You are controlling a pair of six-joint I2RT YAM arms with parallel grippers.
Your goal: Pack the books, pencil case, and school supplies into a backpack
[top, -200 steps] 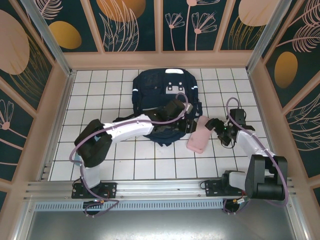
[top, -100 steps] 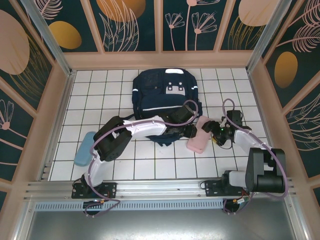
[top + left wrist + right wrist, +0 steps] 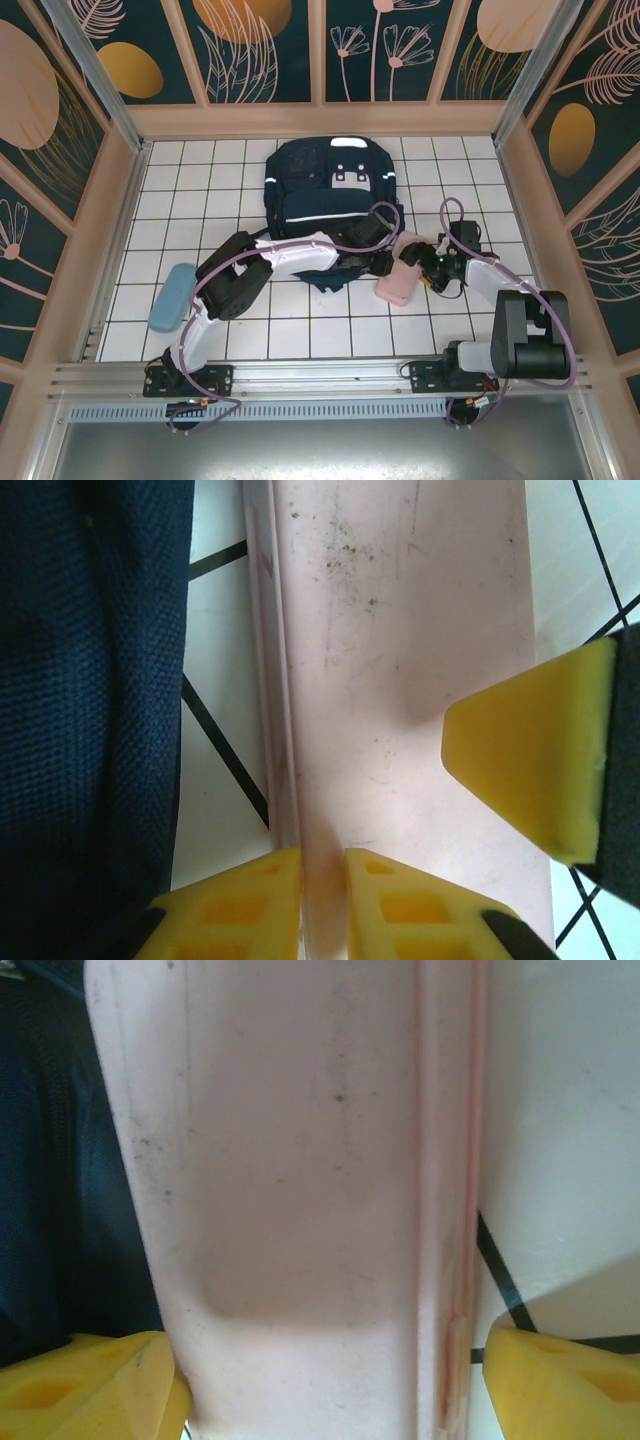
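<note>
Clamps pink pencil case [image 3: 398, 272] by its seam in left gripper [image 3: 322, 870], closed since a second ago; straddles it with right gripper [image 3: 330, 1370], jaws apart. Lies right of worktop centre by backpack [image 3: 333, 190], long axis near-to-far, far end leaning right.

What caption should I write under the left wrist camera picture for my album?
Left gripper pinches the pink pencil case's edge beside the navy backpack.

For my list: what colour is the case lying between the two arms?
The case is pale pink with dark specks; best in the right wrist view.
</note>
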